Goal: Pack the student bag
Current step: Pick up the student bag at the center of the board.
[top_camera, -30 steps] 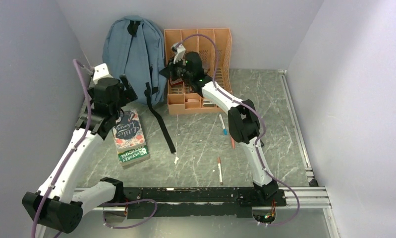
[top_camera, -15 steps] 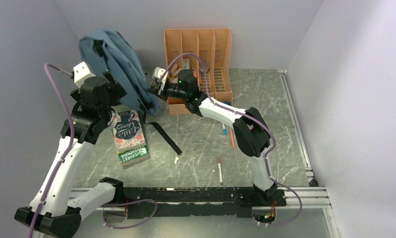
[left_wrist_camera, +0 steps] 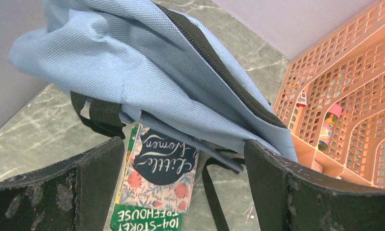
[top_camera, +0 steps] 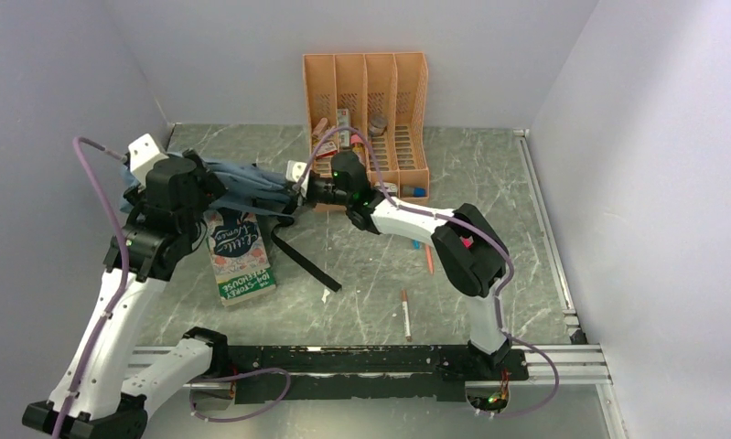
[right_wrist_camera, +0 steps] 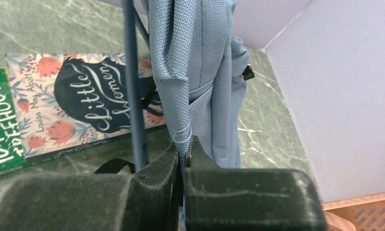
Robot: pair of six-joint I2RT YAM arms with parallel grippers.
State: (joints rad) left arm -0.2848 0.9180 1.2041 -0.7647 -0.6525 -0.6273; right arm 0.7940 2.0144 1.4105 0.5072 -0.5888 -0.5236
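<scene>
my right gripper is pinching the soft dusty-blue fabric backpack, left of centre in the overhead view; left gripper spread wide.

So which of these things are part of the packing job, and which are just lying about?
Job: bag, right claw pinching its fabric, left claw open near it.
Lying about for now: books, pens, organizer.

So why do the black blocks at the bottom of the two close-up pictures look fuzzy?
Left wrist view: the arm's own black jaws sit by the lens, so they blur, while the weave of the dusty-blue fabric backpack is crisp. Right wrist view: same, jaws soft, floral-covered book readable. Top view: even light, only faint shadows.
</scene>
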